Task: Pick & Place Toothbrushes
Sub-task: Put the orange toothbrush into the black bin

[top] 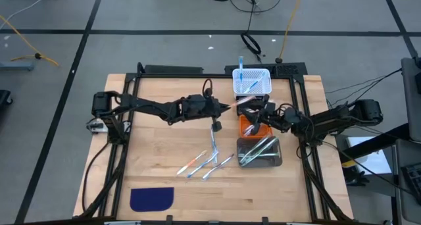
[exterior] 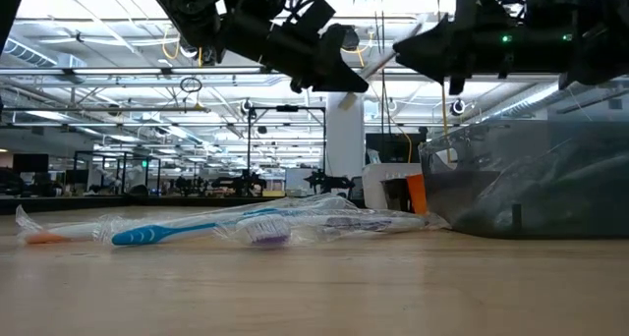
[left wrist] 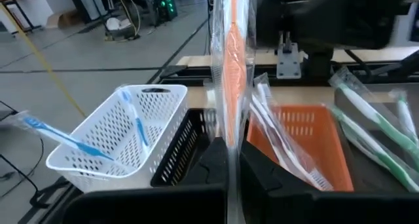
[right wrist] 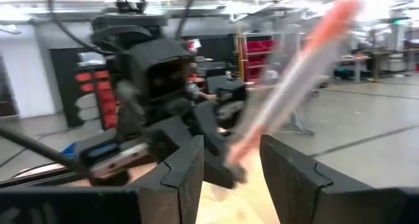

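My left gripper (top: pixel 229 107) hovers over the table's middle, beside the bins, shut on an orange-red toothbrush (left wrist: pixel 233 60) in clear wrap. My right gripper (right wrist: pixel 232 165) is open and faces it. The blurred orange-red toothbrush (right wrist: pixel 294 73) reaches toward the gap between the right fingers, and I see no touch. Several wrapped toothbrushes (top: pixel 205 163) lie flat on the wood, also seen as toothbrushes (exterior: pixel 197 230) in the low view. Two blue ones lie in the white basket (top: pixel 252 81), and green ones (top: pixel 258 150) lie in the dark bin. My left gripper pinches the orange-red toothbrush's wrapped handle (left wrist: pixel 230 142) between its two fingers. The toothbrush is lifted clear of the table and runs on past the fingertips, out toward the black basket. Which end the fingers have is hidden by the fingers themselves.
Four containers stand in a row on the table's right side: the white basket at the far edge, a black basket, an orange bin (top: pixel 250 126), and a dark bin (top: pixel 275 160) nearest. A dark blue cloth patch (top: pixel 152 199) lies at the near left. A black frame (top: pixel 125 139) borders the table.
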Controlling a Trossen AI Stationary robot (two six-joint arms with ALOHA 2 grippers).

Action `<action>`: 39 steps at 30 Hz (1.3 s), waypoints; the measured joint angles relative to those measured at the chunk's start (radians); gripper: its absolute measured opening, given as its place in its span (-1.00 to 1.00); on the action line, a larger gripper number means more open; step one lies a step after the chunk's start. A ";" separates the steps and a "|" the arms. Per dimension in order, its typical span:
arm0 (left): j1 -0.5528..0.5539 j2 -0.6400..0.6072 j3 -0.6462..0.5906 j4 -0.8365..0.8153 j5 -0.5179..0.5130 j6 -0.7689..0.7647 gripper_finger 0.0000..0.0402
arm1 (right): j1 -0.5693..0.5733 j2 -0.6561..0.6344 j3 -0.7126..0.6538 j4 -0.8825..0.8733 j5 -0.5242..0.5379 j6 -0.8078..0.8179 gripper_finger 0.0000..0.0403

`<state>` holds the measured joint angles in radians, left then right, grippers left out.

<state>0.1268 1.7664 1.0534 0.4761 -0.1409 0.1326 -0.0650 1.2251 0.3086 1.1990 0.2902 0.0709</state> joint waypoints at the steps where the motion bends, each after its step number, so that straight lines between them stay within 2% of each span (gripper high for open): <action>1: 0.000 0.000 0.000 0.003 0.000 0.000 -0.98 | 0.000 0.000 0.004 -0.001 -0.015 -0.003 -0.30; 12: -0.024 0.000 0.000 0.080 0.027 -0.003 -0.98 | -0.026 0.000 0.008 0.025 -0.012 0.022 -0.30; 17: -0.024 0.001 0.000 0.084 0.029 -0.008 -0.98 | -0.026 0.000 0.009 0.067 -0.057 0.022 -0.30; 23: -0.025 0.001 0.000 0.112 0.029 -0.013 -0.98 | -0.027 0.010 0.054 0.028 -0.058 0.022 -0.30; 27: -0.028 0.001 0.000 0.110 0.029 -0.016 -0.98 | -0.027 0.021 0.087 0.013 -0.064 0.022 -0.45; 31: -0.030 0.001 0.000 0.109 0.012 -0.025 -0.94 | -0.027 0.022 0.097 -0.030 -0.085 0.021 -0.84; 39: -0.030 0.001 0.000 0.100 -0.019 -0.036 -0.76 | -0.027 0.017 0.096 -0.048 -0.061 -0.028 -0.86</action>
<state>0.0971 1.7676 1.0531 0.5763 -0.1601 0.0971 -0.0917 1.2420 0.4047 1.1515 0.2296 0.0429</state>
